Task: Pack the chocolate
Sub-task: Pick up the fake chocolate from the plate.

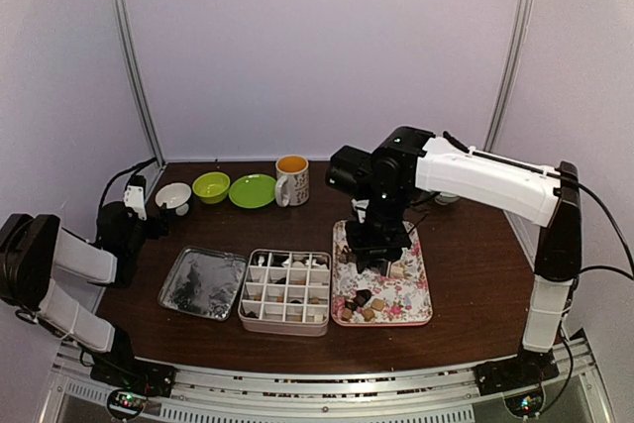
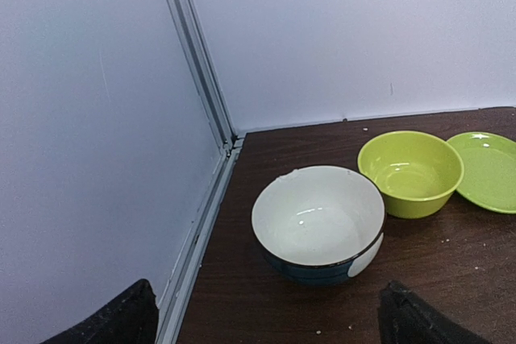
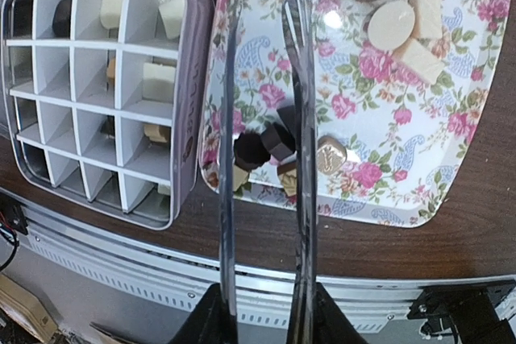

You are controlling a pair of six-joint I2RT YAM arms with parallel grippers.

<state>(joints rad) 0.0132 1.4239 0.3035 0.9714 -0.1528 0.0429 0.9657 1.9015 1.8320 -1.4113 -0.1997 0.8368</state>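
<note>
Tool: tongs [image 3: 228,223], handle end clamped in the right gripper [image 3: 266,316]. The blades stand apart. Their tips run off the far edge of the wrist view, so I cannot tell whether a piece is caught between them.
Tool position: over the floral tray [image 3: 451,78], right of centre on the table [image 1: 475,274].
Task thing: the chocolate [image 3: 391,22] sits in two places. Loose pieces are on the tray, a pale group toward its far end and a darker cluster at its near edge. The rest is already in the divided box [image 3: 192,78].
Box: just left of the tray. Most cells are filled, in the near rows as well as the far rows, and only a few cells look empty.
Lid [image 1: 203,282]: off, lying left of the box.
Left gripper [image 2: 270,324]: jaws wide, holding nothing, parked far left facing a white bowl [image 2: 318,219].
Progress: partway by my reckoning, nearer the end than the start.
Left to do: move the tray pieces into empty cells, then likely fit the lid.
</note>
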